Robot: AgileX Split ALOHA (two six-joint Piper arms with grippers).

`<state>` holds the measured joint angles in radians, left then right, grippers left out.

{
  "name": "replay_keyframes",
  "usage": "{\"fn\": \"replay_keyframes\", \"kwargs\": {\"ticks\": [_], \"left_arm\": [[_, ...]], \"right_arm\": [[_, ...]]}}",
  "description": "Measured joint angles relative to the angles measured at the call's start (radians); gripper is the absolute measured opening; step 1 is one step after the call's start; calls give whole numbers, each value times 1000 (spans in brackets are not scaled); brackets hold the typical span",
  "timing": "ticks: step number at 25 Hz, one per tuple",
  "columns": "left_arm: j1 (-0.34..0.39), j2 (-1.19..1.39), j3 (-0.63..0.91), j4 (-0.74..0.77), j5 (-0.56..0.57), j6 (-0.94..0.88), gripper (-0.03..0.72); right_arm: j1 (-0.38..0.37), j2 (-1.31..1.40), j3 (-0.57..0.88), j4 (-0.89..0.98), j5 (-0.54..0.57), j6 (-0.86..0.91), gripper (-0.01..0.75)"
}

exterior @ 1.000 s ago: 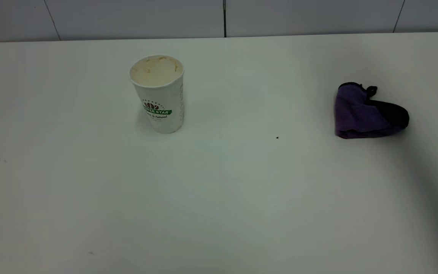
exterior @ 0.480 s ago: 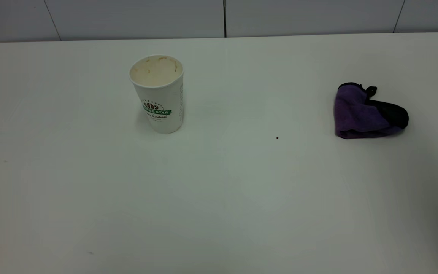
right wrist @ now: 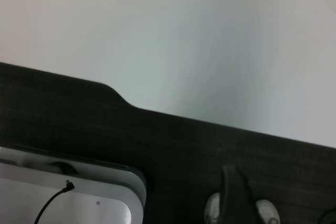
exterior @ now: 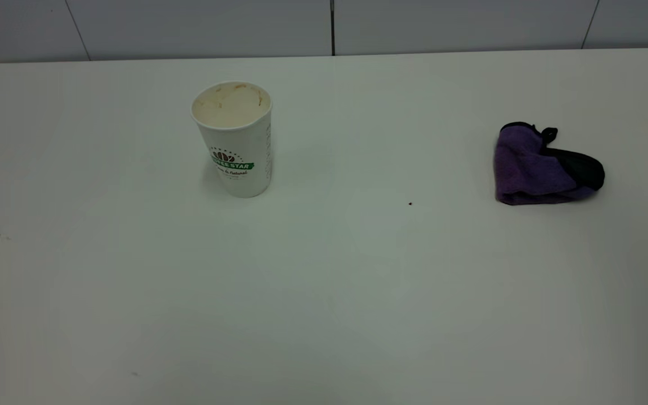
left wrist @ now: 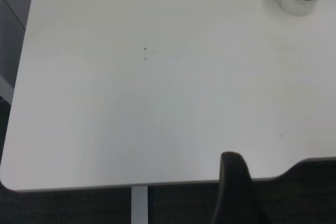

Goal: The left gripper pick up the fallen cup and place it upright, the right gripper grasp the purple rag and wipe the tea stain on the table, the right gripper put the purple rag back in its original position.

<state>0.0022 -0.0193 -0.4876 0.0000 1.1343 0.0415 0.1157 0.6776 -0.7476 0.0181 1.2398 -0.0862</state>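
two task things sit well apart on the bench [exterior: 324, 292]: the cup [exterior: 234, 140] stands upright on its base, mouth up, and the purple rag [exterior: 543, 166] lies bunched off to the right, seemingly back in its resting spot. no tea stain shows. both arms hang off the bench edge, the left one still, the right one moving; whether their fingers are apart or together, i cannot tell.
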Motion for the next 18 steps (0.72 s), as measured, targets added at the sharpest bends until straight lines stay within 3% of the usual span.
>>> {"fn": "replay_keyframes", "kwargs": {"ticks": [8, 11, 18], "left_arm": [[0, 0, 0, 0, 0, 0, 497], [0, 0, 0, 0, 0, 0, 497], [0, 0, 0, 0, 0, 2, 497]], "right_arm": [[0, -280, 241, -1, -72, 59, 484], [0, -362, 258, 5, -127, 62, 484], [0, -404, 270, 6, -128, 62, 484]]}}
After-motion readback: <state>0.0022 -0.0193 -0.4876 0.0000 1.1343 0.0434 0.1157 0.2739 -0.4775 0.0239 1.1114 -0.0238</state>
